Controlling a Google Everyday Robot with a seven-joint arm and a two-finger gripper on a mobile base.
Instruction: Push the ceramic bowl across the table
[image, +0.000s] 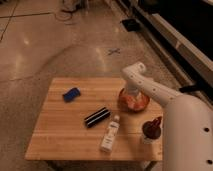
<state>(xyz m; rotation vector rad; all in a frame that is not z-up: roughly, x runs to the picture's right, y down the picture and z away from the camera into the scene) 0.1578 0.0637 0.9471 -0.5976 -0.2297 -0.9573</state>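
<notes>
Ceramic bowl (134, 101), round, shallow, glossy orange-red with a darker rim, sits near the right end of the low table with a light butcher-block plank top (60, 135), closer to the far edge than the near one. Gripper (131, 91) is down at the bowl's far rim; contact looks likely but is not certain, and whether it is open or closed cannot be told. White arm (150, 85) rises from the robot's white body at lower right, bends above the table's far edge, then drops onto the bowl. That low, rim-side placement suits shoving rather than lifting. Judgement: the push is in hand or about to start, direction not evident. Nearer the front right corner stands a small dark cup holding a utensil (151, 130), apart from the bowl; a push toward the near edge risks striking it. Mid-table lie a white bottle (110, 134), apparently on its side, and a flat black rectangular block (97, 117); farther left, a small blue block (71, 94). All could obstruct a leftward run.
</notes>
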